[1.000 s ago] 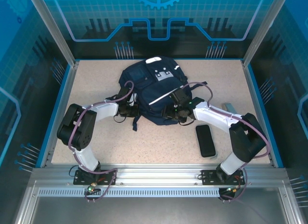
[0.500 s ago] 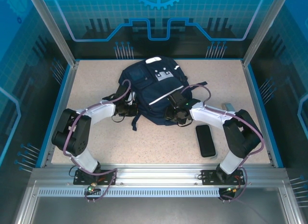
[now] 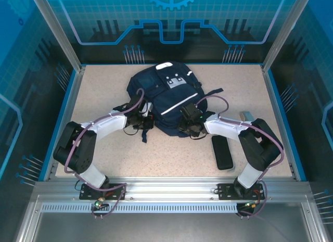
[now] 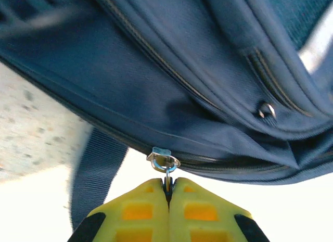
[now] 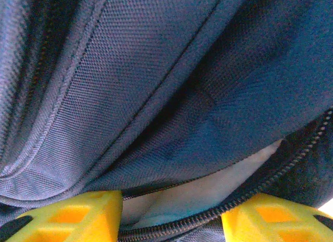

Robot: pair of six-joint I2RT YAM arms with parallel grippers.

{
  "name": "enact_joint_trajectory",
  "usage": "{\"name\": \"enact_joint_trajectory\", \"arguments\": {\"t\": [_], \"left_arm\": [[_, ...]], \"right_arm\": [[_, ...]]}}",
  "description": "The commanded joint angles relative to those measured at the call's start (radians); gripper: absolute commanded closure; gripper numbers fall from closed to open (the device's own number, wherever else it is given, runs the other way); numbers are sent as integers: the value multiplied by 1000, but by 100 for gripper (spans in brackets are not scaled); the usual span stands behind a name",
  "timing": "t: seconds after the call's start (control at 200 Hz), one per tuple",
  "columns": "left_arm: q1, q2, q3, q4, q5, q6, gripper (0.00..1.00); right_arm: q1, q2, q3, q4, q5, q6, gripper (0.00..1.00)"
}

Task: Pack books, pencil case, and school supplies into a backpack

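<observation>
One backpack (image 3: pixel 162 96), two tools: left tool (image 4: pixel 167 192) clenched on a zipper pull (image 4: pixel 165 161), right tool (image 5: pixel 171 201) spread open.

The backpack (image 3: pixel 165 96) lies on the tabletop (image 3: pixel 99 91), in the middle and toward the far edge. The left gripper (image 3: pixel 148 122) is at its near left side, jaws closed on the zipper pull (image 4: pixel 165 163). The right gripper (image 3: pixel 185 128) is at its near right side. The pencil case (image 3: pixel 222 151) lies to the right, nearer than the backpack.
</observation>
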Motion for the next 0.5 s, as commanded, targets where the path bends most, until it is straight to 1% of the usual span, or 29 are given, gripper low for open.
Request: {"name": "enact_joint_trajectory", "arguments": {"t": [0.0,0.23,0.37,0.495], "left_arm": [[-60,-45,-24,-27,62,-33,100],[-186,-54,-36,57,92,-91,100],[-227,-64,-63,146,122,-148,100],[-240,-79,-95,217,137,-188,100]], "right_arm": [[38,51,-34,21,-35,69,47],[45,54,-23,35,-38,73,47],[45,22,-46,49,-25,73,49],[45,-29,-79,68,-21,66,49]]}}
